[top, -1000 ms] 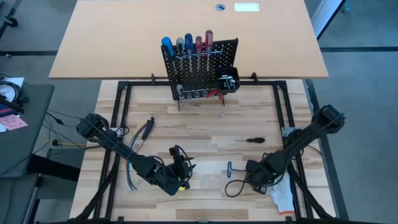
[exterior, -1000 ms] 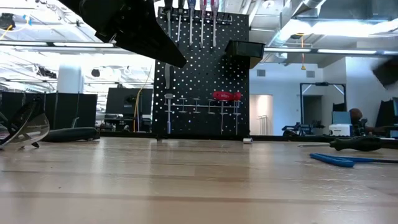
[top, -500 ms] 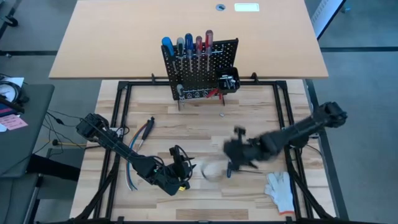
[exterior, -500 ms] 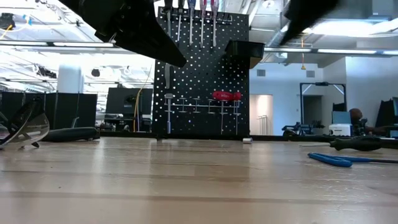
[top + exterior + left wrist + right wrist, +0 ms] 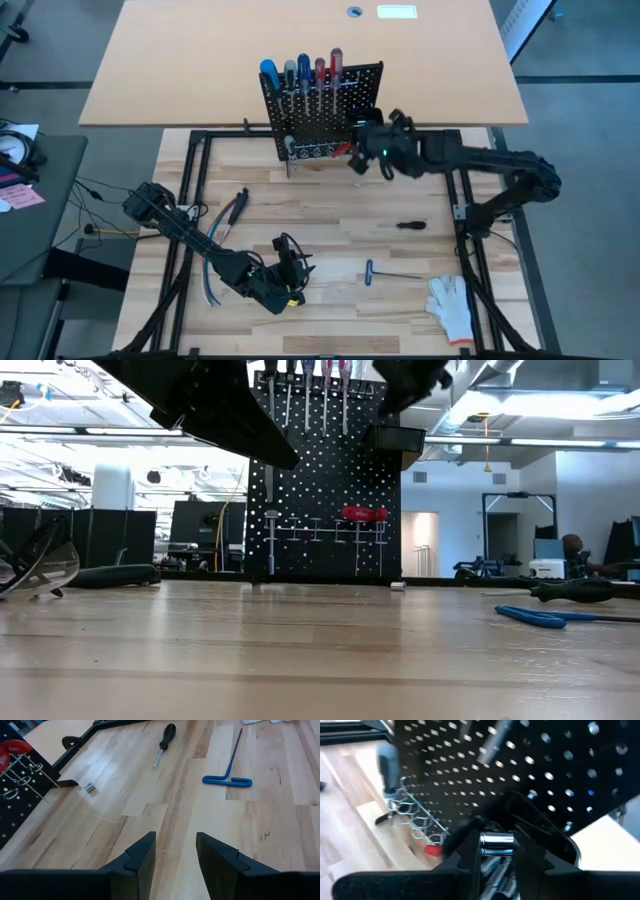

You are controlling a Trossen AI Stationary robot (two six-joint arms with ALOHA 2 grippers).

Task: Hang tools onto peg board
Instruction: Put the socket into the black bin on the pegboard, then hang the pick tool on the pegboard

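Right gripper [image 5: 375, 152], near table's front edge a second ago, now hovering at peg board [image 5: 322, 112] bin [image 5: 555, 845], fingers pinching chrome socket [image 5: 496, 844]; drop-off likely imminent.

Wrist view alone showing socket.

Left gripper [image 5: 290, 275] idling at 7 o'clock, fingers spread, empty.

Blue T-key [image 5: 383, 272] and black screwdriver [image 5: 410, 225] lying at 5 o'clock, unhung.

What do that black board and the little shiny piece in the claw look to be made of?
Peg board: likely painted or coated metal, a thin, matte black sheet with neat rows of holes. Shiny piece, between the right gripper's fingers: probably polished steel or chrome, with mirror-like highlights.
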